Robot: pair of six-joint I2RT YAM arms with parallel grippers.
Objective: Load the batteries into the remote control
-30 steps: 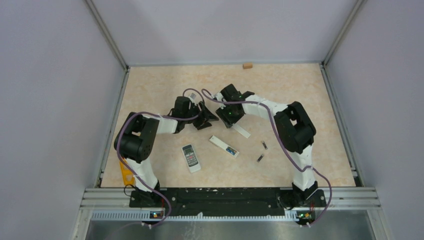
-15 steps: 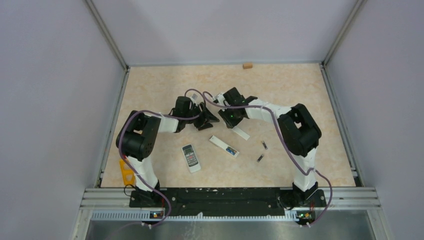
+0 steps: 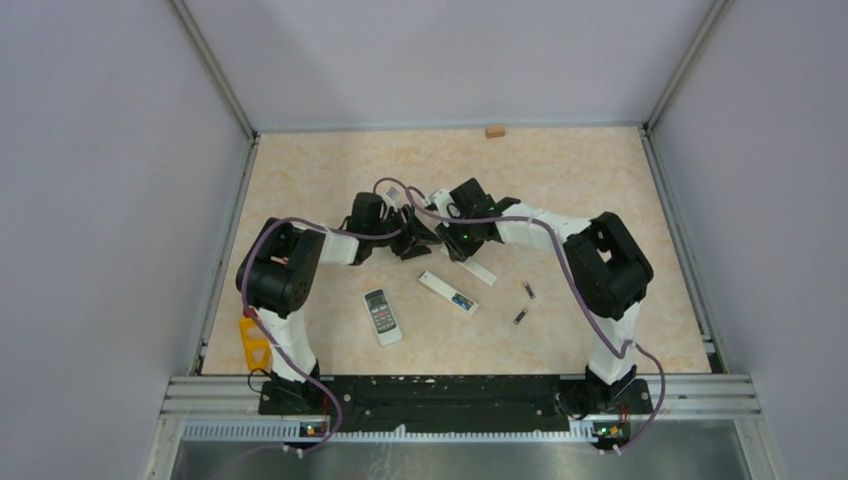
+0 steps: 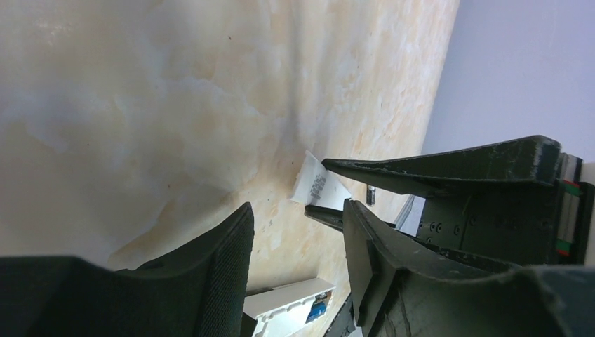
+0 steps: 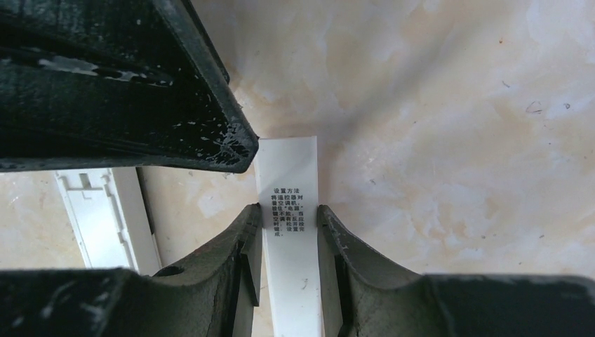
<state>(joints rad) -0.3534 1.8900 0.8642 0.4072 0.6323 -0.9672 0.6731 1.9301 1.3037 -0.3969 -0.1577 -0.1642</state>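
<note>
My right gripper [image 5: 289,210] is shut on the two long edges of a white battery cover [image 5: 288,168] with printed text, low over the table. In the top view the cover [image 3: 483,268] sticks out from the right gripper [image 3: 453,247]. My left gripper [image 3: 421,240] is open and empty, its tips almost touching the right gripper; one of its fingers [image 5: 140,84] shows in the right wrist view. A white remote with its back open [image 3: 447,292] lies just in front. A second remote [image 3: 381,316] lies face up to the left. Two batteries [image 3: 528,291] [image 3: 519,316] lie to the right; the others are in the open remote.
A yellow tool [image 3: 252,341] lies by the left arm's base. A small wooden block [image 3: 494,131] sits at the far edge. Metal rails [image 3: 228,250] border the table on both sides. In the left wrist view the cover [image 4: 317,184] and open remote [image 4: 288,305] lie ahead of my left gripper [image 4: 298,239].
The right arm's elbow has swung right and nearer, and the left arm's elbow has shifted slightly. Both grippers stay close together over the cover, which has barely moved.
</note>
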